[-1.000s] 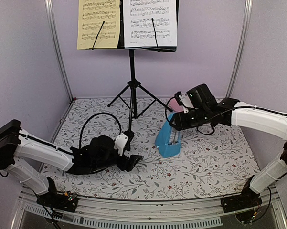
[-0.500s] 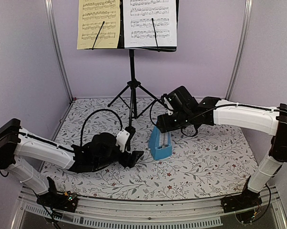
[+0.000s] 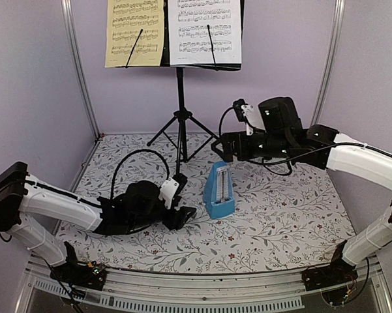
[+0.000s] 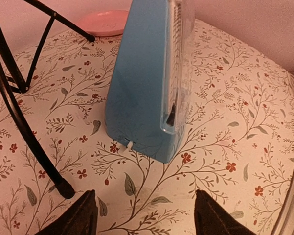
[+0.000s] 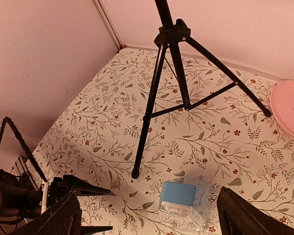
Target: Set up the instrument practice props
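Your right gripper (image 3: 220, 147) hovering above the upright blue metronome (image 3: 218, 190), jaws wide apart and empty, your left gripper (image 3: 184, 215) low beside it, jaws parted, empty

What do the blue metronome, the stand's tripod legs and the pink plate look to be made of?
Metronome: matte blue body, probably plastic; its clear front cover is glossy and see-through. Tripod legs: thin black tubes with a dull sheen, likely painted metal. Pink plate: smooth, evenly coloured, plastic or glazed ceramic; the look leaves it open.
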`<state>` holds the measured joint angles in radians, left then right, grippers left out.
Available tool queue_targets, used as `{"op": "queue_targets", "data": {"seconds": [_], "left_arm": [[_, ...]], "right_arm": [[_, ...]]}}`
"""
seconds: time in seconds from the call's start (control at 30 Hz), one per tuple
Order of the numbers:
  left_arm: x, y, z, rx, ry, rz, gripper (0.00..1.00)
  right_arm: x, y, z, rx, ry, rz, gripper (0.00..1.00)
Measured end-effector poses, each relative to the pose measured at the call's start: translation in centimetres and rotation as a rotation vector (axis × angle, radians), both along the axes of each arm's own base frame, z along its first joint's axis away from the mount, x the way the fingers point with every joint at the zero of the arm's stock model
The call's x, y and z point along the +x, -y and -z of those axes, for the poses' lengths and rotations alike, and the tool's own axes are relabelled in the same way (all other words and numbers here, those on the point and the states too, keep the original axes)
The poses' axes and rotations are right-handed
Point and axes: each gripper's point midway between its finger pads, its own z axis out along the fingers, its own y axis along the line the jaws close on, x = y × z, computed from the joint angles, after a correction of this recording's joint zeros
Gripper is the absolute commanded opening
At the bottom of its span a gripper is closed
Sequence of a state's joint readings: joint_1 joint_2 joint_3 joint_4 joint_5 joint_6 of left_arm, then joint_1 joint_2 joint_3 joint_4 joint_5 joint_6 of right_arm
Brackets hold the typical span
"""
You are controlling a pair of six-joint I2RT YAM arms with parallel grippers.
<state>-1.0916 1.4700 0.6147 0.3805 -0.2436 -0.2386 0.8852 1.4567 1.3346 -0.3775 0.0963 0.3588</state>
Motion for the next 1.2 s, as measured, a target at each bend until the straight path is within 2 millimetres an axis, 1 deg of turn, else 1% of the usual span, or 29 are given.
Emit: {"op": "queue_targets", "data": {"seconds": [0.03,0.07,0.1,0.13,0.17,0.2,0.23,0.27,0.3,0.37,0.43,0.5,0.6,0.8,0.93,1.03,1.2], "left_arm": [[0.0,0.0,0.0,-0.003,-0.004,-0.001,0.6],[0.2,-0.1,0.0,-0.008,-0.009,-0.002,0.58],[0.2,-0.1,-0.1,-0.015,-0.015,0.0,0.56],[0.4,-0.2,-0.2,-0.023,-0.019,0.001,0.54],[0.5,-0.3,-0.4,-0.031,-0.024,-0.001,0.51],[0.8,-0.3,-0.6,-0.038,-0.029,-0.001,0.49],[1.1,-0.5,-0.6,-0.04,-0.029,-0.009,0.47],[1.4,-0.6,-0.8,-0.047,-0.036,-0.009,0.45],[1.8,-0.6,-1.0,-0.058,-0.042,-0.014,0.43],[2.9,-0.8,-1.5,-0.084,-0.058,-0.03,0.4],[3.9,-1.0,-1.8,-0.1,-0.069,-0.048,0.4],[4.6,-0.9,-2.0,-0.108,-0.077,-0.055,0.39],[5.2,-0.5,-2.4,-0.113,-0.084,-0.061,0.39],[5.6,-0.1,-2.3,-0.107,-0.11,-0.069,0.4],[5.5,-0.3,-2.0,-0.1,-0.127,-0.077,0.4],[5.5,-0.5,-2.0,-0.098,-0.131,-0.084,0.4],[5.3,-1.1,-3.3,-0.121,-0.111,-0.094,0.4]], "right_arm": [[0.0,0.8,-0.8,0.03,0.01,-0.001,0.93],[0.5,2.4,-1.3,0.063,0.017,0.014,0.91],[1.2,4.3,-1.4,0.085,0.019,0.049,0.89],[1.8,5.9,-1.0,0.103,0.013,0.076,0.87],[2.4,7.8,-0.1,0.114,-0.002,0.113,0.86],[3.1,10.0,1.7,0.119,-0.033,0.16,0.84],[3.4,11.2,3.2,0.11,-0.06,0.189,0.81],[3.6,12.0,5.1,0.098,-0.102,0.204,0.8],[3.6,12.4,6.9,0.085,-0.143,0.209,0.78],[3.3,12.3,10.6,0.059,-0.236,0.19,0.73],[3.1,11.7,13.2,0.047,-0.308,0.155,0.67],[3.2,10.8,15.4,0.044,-0.365,0.116,0.6],[3.5,9.8,17.8,0.042,-0.418,0.071,0.56],[4.6,7.7,20.5,0.057,-0.468,-0.013,0.52],[4.3,6.8,22.4,0.074,-0.511,-0.056,0.51],[4.1,6.3,22.9,0.087,-0.523,-0.082,0.51],[3.3,4.8,22.6,0.105,-0.509,-0.14,0.51]]}}
